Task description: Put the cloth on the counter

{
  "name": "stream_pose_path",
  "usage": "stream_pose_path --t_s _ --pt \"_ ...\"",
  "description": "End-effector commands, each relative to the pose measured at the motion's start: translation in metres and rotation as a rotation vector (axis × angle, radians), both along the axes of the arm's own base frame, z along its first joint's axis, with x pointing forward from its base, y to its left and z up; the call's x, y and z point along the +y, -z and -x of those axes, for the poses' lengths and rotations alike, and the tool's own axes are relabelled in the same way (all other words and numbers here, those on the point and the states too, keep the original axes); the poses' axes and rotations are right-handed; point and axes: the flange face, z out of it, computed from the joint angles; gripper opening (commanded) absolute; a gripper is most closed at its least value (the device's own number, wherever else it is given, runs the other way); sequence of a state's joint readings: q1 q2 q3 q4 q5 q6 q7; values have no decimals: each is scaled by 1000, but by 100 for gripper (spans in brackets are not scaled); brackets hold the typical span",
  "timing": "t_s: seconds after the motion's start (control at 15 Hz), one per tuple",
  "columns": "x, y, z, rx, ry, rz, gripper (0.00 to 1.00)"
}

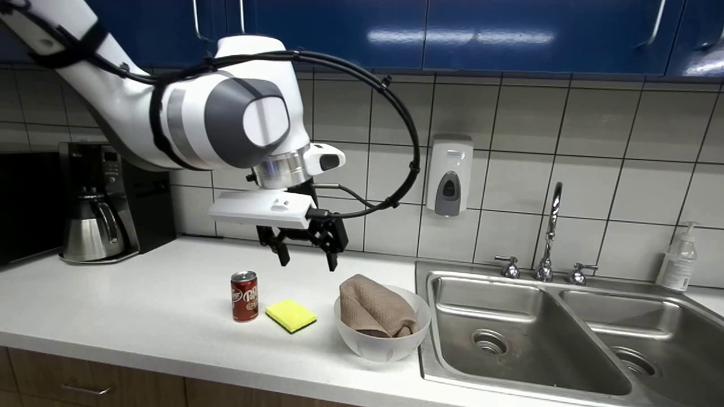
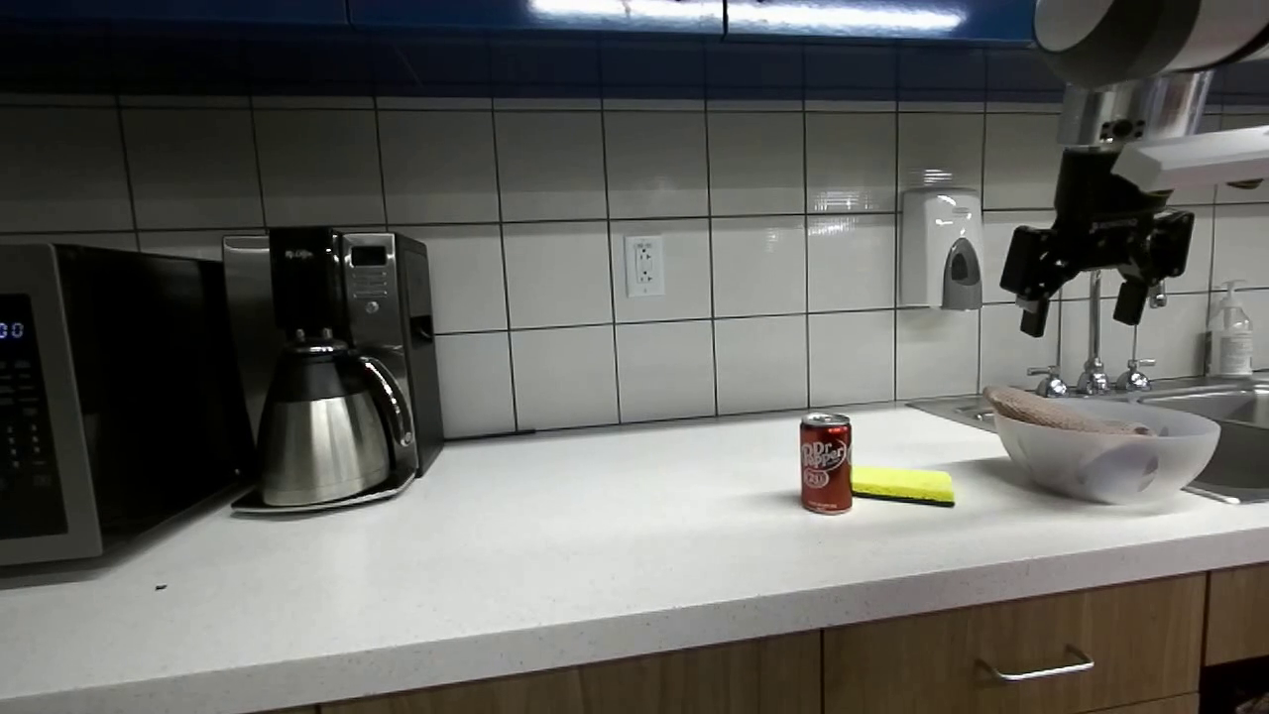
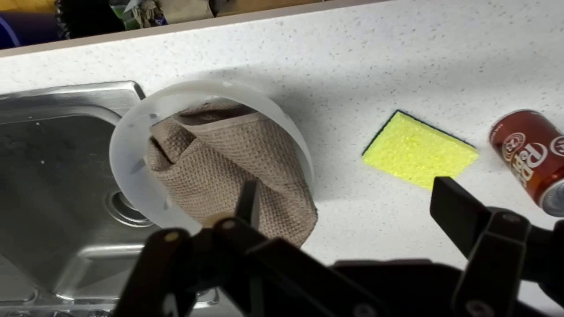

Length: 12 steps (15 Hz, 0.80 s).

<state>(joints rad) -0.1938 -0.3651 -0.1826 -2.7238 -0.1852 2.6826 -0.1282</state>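
The brown waffle-weave cloth (image 1: 376,308) lies bunched in a translucent white bowl (image 1: 376,349), with one end rising above the rim. It also shows in an exterior view (image 2: 1056,412) and in the wrist view (image 3: 229,163), where a corner hangs past the rim. The bowl stands on the white counter (image 1: 169,299) beside the sink. My gripper (image 1: 308,264) is open with nothing between its fingers, well above the counter. In the wrist view my gripper (image 3: 346,187) has one finger in front of the cloth and the other near the sponge.
A yellow sponge (image 1: 291,315) and a red soda can (image 1: 244,297) stand on the counter beside the bowl. The steel sink (image 1: 481,328) with its faucet (image 1: 548,243) adjoins the bowl. A coffee maker (image 2: 337,377) and a microwave (image 2: 119,397) stand at the far end.
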Motion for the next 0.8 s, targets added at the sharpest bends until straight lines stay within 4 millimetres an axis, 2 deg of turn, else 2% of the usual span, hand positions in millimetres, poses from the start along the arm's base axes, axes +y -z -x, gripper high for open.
stream_pose_path --t_s 0.0,0.4,0.73 --pt "-41 9 -17 5 -32 19 100" --pt "-94 27 -31 6 -61 6 100" --pt "-119 46 -50 -1 -114 -38 100"
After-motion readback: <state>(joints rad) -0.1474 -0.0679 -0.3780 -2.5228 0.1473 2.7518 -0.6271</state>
